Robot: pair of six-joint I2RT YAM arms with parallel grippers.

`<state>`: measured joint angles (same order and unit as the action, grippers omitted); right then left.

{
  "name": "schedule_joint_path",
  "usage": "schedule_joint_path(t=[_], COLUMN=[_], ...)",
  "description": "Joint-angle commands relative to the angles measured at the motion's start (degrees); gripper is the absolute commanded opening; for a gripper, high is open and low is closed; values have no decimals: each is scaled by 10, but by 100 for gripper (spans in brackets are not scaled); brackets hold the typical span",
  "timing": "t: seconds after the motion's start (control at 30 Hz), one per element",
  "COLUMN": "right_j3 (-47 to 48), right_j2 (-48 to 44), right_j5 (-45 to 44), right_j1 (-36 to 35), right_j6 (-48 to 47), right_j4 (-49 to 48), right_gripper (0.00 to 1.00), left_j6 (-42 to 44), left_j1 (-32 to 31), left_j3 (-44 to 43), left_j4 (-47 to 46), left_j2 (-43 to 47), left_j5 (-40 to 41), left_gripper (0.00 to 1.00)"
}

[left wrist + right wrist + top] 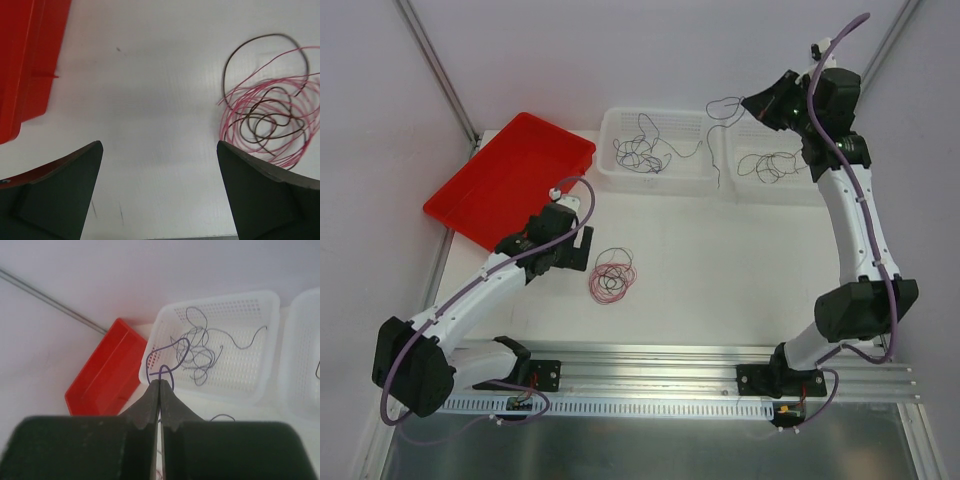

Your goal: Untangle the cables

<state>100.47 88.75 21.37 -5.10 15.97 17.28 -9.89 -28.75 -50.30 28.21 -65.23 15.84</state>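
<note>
A tangle of red-pink and dark cables (612,275) lies on the white table, just right of my left gripper (578,243). In the left wrist view the tangle (270,120) is at the upper right, and the left gripper (160,145) is open and empty above bare table. My right gripper (752,103) is raised between two white baskets, shut on a dark purple cable (725,101) that hangs down from it. In the right wrist view the right gripper (160,381) pinches that purple cable (188,350), which loops out at its tips.
The left white basket (660,184) holds several loose dark cables (645,150), and so does the right basket (775,196). A red tray (505,180) lies tilted at the back left. An aluminium rail (660,360) runs along the near edge.
</note>
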Motion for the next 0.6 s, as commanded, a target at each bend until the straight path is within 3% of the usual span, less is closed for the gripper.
schedule_joint_path(t=[0.0, 0.27, 0.33, 0.37, 0.4, 0.47, 0.5, 0.57], right_j3=[61, 173, 191, 194, 197, 194, 191, 167], right_j2=[50, 229, 280, 294, 319, 332, 332, 321], right_j5=[-24, -48, -42, -33, -25, -3, 3, 30], right_j1=[-5, -24, -28, -28, -29, -27, -29, -29], right_j6=[35, 47, 49, 53, 56, 62, 59, 52], right_j4=[-108, -170, -191, -195, -201, -202, -197, -195], right_gripper=[1, 1, 8, 16, 37, 55, 69, 76], left_j6=[18, 27, 26, 28, 29, 29, 29, 28], left_j1=[6, 7, 7, 8, 7, 7, 7, 7], left_j3=[32, 19, 19, 18, 18, 16, 15, 15], left_j4=[-46, -47, -48, -48, -47, -47, -48, -47], left_j2=[7, -26, -28, -29, -31, -34, -34, -33], left_j5=[52, 42, 36, 32, 30, 28, 27, 17], left_gripper=[99, 99, 99, 99, 99, 99, 99, 99])
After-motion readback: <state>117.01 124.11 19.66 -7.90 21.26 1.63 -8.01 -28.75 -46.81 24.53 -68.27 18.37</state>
